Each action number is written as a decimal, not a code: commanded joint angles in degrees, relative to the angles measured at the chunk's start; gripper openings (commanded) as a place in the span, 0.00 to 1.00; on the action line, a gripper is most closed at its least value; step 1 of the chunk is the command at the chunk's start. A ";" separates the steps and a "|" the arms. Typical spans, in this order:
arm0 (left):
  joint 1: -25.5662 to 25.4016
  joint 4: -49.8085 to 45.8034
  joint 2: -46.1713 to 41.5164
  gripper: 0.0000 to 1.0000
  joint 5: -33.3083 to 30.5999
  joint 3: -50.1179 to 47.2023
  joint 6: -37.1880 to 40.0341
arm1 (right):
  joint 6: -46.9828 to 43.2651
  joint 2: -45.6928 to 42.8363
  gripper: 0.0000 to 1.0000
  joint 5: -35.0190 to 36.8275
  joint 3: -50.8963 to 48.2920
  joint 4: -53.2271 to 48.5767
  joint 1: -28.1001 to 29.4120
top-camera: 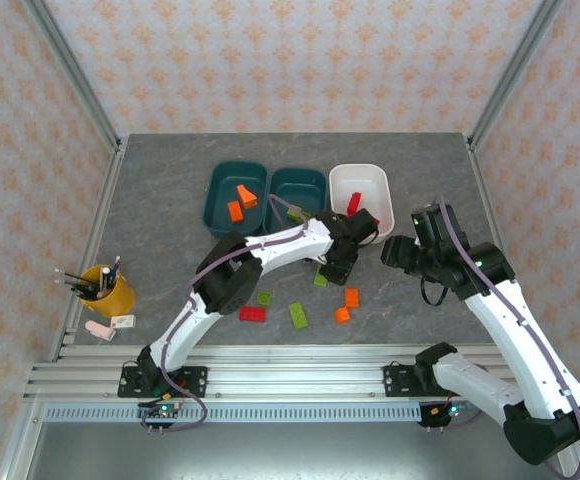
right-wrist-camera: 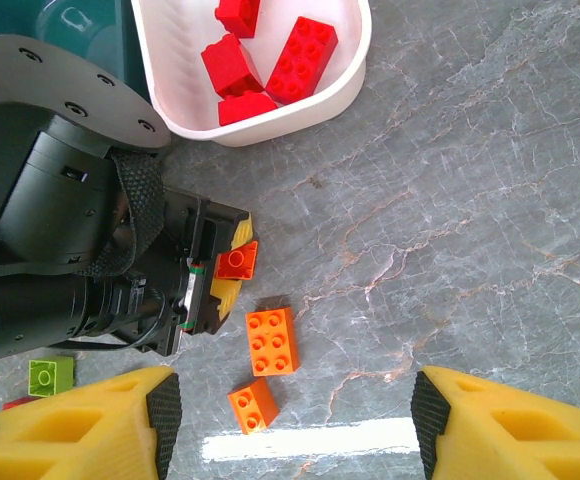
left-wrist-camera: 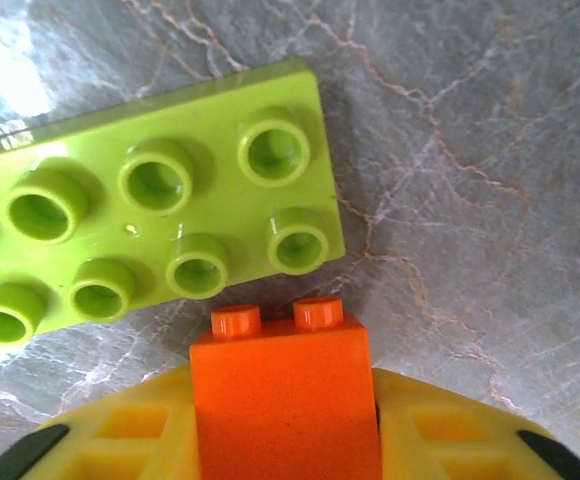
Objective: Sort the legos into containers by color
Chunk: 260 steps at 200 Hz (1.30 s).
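Observation:
My left gripper (left-wrist-camera: 285,425) is shut on a small orange brick (left-wrist-camera: 282,375), held just above the table beside a lime-green 2x4 brick (left-wrist-camera: 150,215). From the right wrist view that left gripper (right-wrist-camera: 232,275) shows with the brick (right-wrist-camera: 237,262) between its yellow fingers. Two more orange bricks (right-wrist-camera: 271,340) (right-wrist-camera: 252,405) lie close by, to the left of my open right gripper (right-wrist-camera: 295,425). The white tub (right-wrist-camera: 355,60) holds red bricks (right-wrist-camera: 300,58). The left teal tub (top-camera: 220,185) holds orange bricks (top-camera: 235,210). The middle teal tub (top-camera: 297,178) is partly hidden by the left arm.
Loose on the table lie a red brick (top-camera: 252,313), green bricks (top-camera: 265,297) (top-camera: 298,315) and orange bricks (top-camera: 351,296) (top-camera: 342,314). A yellow pencil cup (top-camera: 108,292) stands at the left edge. The right gripper (top-camera: 398,252) hovers right of the left one (top-camera: 332,262).

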 commanded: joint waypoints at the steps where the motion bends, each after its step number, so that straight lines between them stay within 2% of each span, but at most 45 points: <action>1: -0.17 -3.15 1.19 0.30 -3.39 0.45 -0.82 | 0.30 -0.44 0.64 0.46 0.10 0.15 0.36; 17: -0.18 -3.19 0.43 0.25 -3.93 0.87 0.83 | 0.32 -0.52 0.64 0.54 0.12 0.06 0.35; 58: -0.52 -9.38 -5.52 0.25 -7.83 5.07 9.19 | -0.96 -1.03 0.64 1.59 1.37 0.62 0.38; 93: 1.35 -11.19 -17.69 0.24 -13.75 -2.34 18.25 | -3.06 -1.12 0.64 -1.17 2.35 4.62 0.40; 117: 6.04 -11.74 -24.43 0.24 -16.20 -8.76 30.04 | -4.24 -0.90 0.64 -8.16 1.30 11.28 0.66; 129: 9.57 -15.21 -26.52 0.21 -17.05 -9.62 36.97 | -4.18 -0.02 0.64 -10.48 0.92 14.21 1.57; 158: 18.65 -17.78 -29.46 0.22 -21.73 -12.03 54.76 | -3.63 5.04 0.64 -8.59 2.23 17.72 8.43; 192: 27.70 -20.67 -25.65 0.22 -25.52 -8.37 69.88 | -1.01 13.37 0.64 -6.49 4.61 22.62 15.27; 203: 29.55 -21.33 -21.25 0.23 -26.26 -5.87 74.08 | -0.59 16.17 0.64 -6.49 5.81 23.35 16.43; 238: 33.62 -23.43 -11.47 0.23 -26.54 0.26 79.76 | -0.27 22.33 0.64 -6.83 8.56 24.95 17.84; 260: 34.30 -22.54 -7.99 0.23 -27.25 2.87 81.92 | -0.44 23.93 0.64 -6.84 9.28 25.19 17.84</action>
